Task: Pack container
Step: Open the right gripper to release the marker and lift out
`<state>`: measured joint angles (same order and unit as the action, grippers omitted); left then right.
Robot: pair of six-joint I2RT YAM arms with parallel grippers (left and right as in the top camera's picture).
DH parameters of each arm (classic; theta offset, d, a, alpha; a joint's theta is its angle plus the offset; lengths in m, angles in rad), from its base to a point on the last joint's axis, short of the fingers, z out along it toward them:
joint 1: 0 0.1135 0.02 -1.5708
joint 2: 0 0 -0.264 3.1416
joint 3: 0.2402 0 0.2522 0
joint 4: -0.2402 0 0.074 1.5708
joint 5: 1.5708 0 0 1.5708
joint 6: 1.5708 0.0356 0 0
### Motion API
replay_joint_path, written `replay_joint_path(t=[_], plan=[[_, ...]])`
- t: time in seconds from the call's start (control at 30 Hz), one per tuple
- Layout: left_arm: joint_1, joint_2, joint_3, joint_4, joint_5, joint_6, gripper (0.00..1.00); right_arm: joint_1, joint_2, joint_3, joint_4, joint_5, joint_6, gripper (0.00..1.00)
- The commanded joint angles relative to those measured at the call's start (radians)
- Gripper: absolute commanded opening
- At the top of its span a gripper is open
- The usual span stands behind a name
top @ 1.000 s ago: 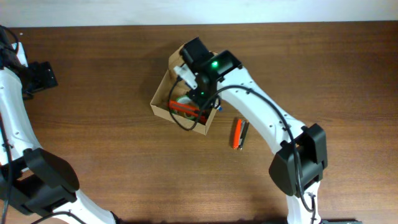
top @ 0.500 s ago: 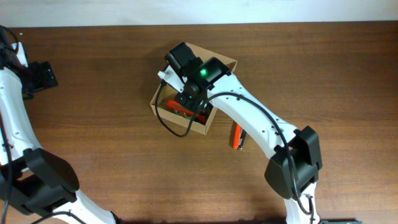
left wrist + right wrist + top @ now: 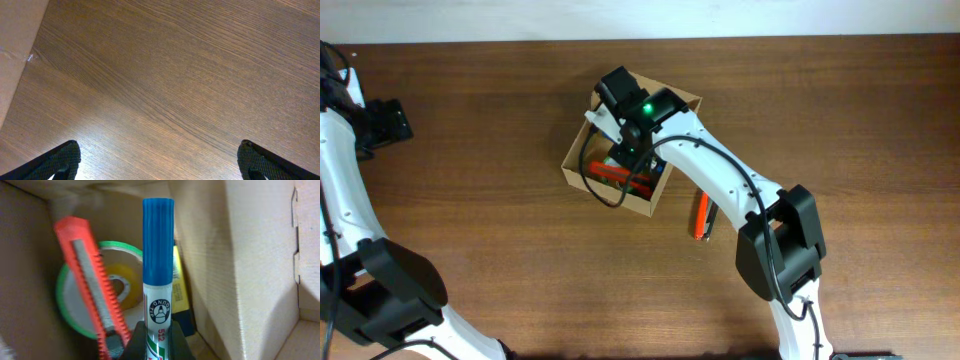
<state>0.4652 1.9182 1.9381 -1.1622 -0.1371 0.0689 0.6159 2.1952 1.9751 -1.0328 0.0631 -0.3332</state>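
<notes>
I have the marker in hand
My right end effector [image 3: 157,342] grasps a blue-capped marker [image 3: 158,265] over the container [image 3: 577,160]; left end effector [image 3: 159,161] hangs released above the surface [image 3: 175,75].

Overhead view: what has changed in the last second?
The right tool, shut on the blue-capped marker, shifted slightly left over the container. The container, the orange item on the table and the open left tool stayed put.

A: Container [image 3: 250,255] finish?
B: Plain tan-brown cardboard.
A: Inside container?
B: Marker [image 3: 158,245]: blue cap, white barrel, green print. Cutter [image 3: 82,265]: orange-red. Tape roll [image 3: 122,282]: green rim, yellow core.
A: Right of container?
B: Slim item [image 3: 699,215]: orange. Table [image 3: 470,250]: dark brown wood grain.
</notes>
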Motion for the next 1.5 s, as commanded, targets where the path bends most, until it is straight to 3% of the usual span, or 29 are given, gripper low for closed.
replay_joint_path(t=[0.0,0.8,0.87,0.97,1.2,1.27,1.3,1.47], plan=[[0.001,-0.007,-0.009,0.000,0.010,0.019,1.00,-0.011,0.034,0.033,0.010,0.000,0.012,0.03],[0.001,-0.007,-0.009,0.000,0.010,0.019,1.00,-0.047,0.119,0.034,0.013,-0.014,0.012,0.04],[0.001,-0.007,-0.009,0.000,0.010,0.019,1.00,-0.047,0.119,0.034,0.008,-0.014,0.012,0.28],[0.001,-0.007,-0.009,0.000,0.010,0.019,1.00,-0.047,0.119,0.034,0.002,-0.014,0.012,0.51],[0.001,-0.007,-0.009,0.000,0.010,0.019,1.00,-0.042,0.118,0.064,-0.029,-0.014,0.012,0.47],[0.001,-0.007,-0.009,0.000,0.010,0.019,1.00,-0.032,0.100,0.085,-0.031,-0.010,0.012,0.24],[0.001,-0.007,-0.009,0.000,0.010,0.019,1.00,-0.022,0.079,0.092,-0.028,0.004,0.012,0.18],[0.001,-0.007,-0.009,0.000,0.010,0.019,1.00,0.014,-0.063,0.093,-0.022,0.112,0.019,0.27]])
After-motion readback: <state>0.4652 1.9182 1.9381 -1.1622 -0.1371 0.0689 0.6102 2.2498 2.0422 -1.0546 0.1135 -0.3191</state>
